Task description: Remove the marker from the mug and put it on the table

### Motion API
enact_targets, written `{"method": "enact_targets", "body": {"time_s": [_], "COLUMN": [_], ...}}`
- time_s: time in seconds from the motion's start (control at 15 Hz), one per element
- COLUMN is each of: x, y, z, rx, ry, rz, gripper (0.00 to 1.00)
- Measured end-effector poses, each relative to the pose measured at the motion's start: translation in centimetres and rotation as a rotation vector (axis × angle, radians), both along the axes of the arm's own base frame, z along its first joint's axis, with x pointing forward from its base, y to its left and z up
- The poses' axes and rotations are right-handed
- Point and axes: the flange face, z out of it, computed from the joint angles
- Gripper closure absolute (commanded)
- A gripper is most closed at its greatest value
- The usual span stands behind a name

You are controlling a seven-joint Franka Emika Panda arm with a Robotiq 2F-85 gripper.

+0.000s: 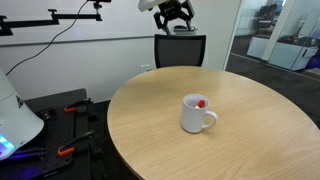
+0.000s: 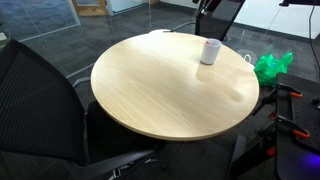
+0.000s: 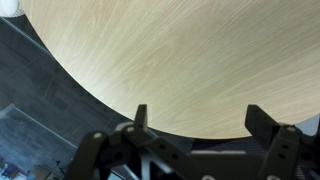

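Note:
The white mug [image 1: 197,114] stands on the round tan table [image 1: 150,110], handle to its right. The marker's red tip [image 1: 201,102] sticks out of its mouth. In an exterior view the mug [image 2: 209,52] is at the table's [image 2: 160,85] far side; the marker's tip shows there. My gripper [image 1: 174,13] hangs high above the table's far edge, well away from the mug, fingers spread. In the wrist view the gripper [image 3: 200,115] is open and empty over the table edge [image 3: 150,70]. The mug is out of the wrist view.
A black chair [image 1: 180,50] stands behind the table below the gripper. A black mesh chair [image 2: 40,100] stands at the near side. A green bag [image 2: 272,66] lies on the floor beside the table. Glass walls and dark carpet surround the table.

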Motion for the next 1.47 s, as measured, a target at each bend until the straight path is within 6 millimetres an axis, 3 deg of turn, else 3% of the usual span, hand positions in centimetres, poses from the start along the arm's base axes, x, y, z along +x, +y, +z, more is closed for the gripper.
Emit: {"method": "enact_targets", "body": {"time_s": [0.53,1.07,1.47], "x": [-0.4,-0.7,-2.2], "y": [-0.5,-7.8,-11.4], "z": [-0.1,1.4,1.0], "rx": [-0.003,-0.007,0.009], "ry": [0.002,0.072,0.191], "rz": [-0.006,-0.151,-0.24], "gripper": [0.0,0.0,0.0]}}
